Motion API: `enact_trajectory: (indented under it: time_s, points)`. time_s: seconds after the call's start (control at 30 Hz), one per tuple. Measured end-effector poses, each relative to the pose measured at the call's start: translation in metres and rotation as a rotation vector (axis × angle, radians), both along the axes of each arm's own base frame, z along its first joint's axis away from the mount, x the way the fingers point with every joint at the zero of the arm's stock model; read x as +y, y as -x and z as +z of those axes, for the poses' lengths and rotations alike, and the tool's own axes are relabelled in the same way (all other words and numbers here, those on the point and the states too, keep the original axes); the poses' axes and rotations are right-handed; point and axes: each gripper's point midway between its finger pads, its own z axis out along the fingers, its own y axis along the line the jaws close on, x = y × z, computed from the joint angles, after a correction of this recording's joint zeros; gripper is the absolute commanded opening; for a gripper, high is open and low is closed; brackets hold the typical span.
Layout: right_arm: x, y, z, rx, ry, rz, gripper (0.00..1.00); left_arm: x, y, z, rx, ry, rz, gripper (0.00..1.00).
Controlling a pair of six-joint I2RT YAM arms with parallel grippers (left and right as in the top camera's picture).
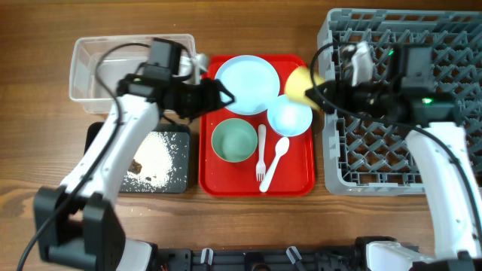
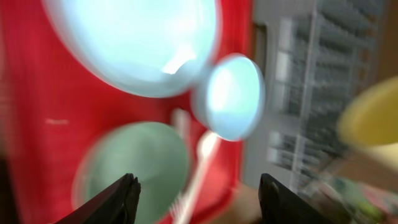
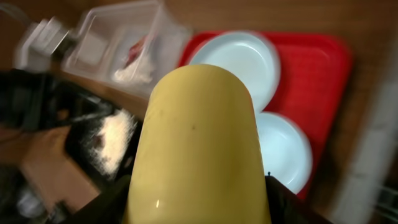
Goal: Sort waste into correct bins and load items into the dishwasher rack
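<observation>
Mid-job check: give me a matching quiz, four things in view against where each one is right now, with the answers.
Things:
1. yellow cup
2. pale green bowl
3. rice crumbs
4. red wrapper

Places:
A. in the clear tub
B. on the red tray
C. held in the right gripper
D. in the black tray

Pairs: 1-C, 2-B, 3-D, 4-A.
</observation>
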Motion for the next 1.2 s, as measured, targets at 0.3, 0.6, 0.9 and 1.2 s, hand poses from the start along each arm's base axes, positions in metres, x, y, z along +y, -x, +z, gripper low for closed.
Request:
enact_trajectory:
  time_s: [0.3,0.6,0.9,1.2]
  points:
    - [-0.167,0.013,0.050,0.069,0.302,-0.640,0.04,0.097,-0.001,0.043,-0.173,-0.270,0.245,0.69]
    - [-0.333,0.062,0.012,0.337,0.346,-1.143,0.04,0.109,-0.002,0.047,-0.189,-0.302,0.276,0.69]
    - [-0.403,0.089,-0.061,0.571,0.291,-1.330,0.04,0.110,0.000,0.045,-0.178,-0.311,0.278,0.69]
    - [-0.415,0.078,-0.119,0.693,0.270,-1.294,0.43,0.110,0.000,0.045,-0.178,-0.311,0.278,0.69]
